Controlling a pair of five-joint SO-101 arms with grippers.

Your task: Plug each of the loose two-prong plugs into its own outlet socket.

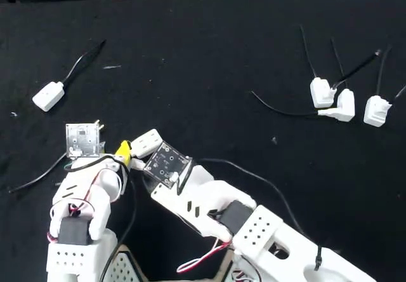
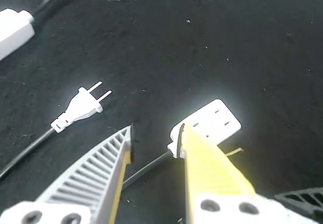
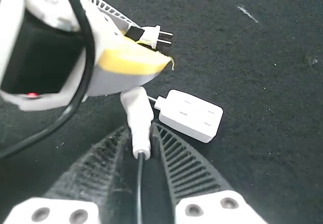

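The middle outlet socket [image 1: 147,142] lies flat on the black table [image 1: 203,40] with its slots facing up, and everything else is placed from it. The right gripper [image 3: 139,130] sits just beside the socket's narrow end. Its black ribbed jaws are clamped on a white plug [image 3: 137,108], whose black cord [image 3: 139,188] runs back between the fingers toward the wrist. The held plug's front end is close to the socket's end, but it cannot be told whether the two touch, and the plug's prongs are hard to make out.

The left gripper [image 2: 155,133] hangs low over the table on the side of the socket nearest the left arm. Its jaws stand partly open and hold nothing. The yellow finger [image 2: 207,168] comes right up to the socket's narrow end, and the grey ribbed finger [image 2: 101,168] lies farther from it. A black cable [image 2: 146,169] crosses the table in the gap between them and leads to the socket's narrow end.

Beyond the grey finger from the socket, a loose two-prong plug [image 2: 81,105] lies on the table, its bare prongs pointing away from its cord. Farther from the socket on that same side rests a second white socket [image 1: 48,96] with its own cord. Well apart on the socket's opposite side is a cluster of three white cord ends [image 1: 342,104]; whether these are plugs or sockets cannot be told
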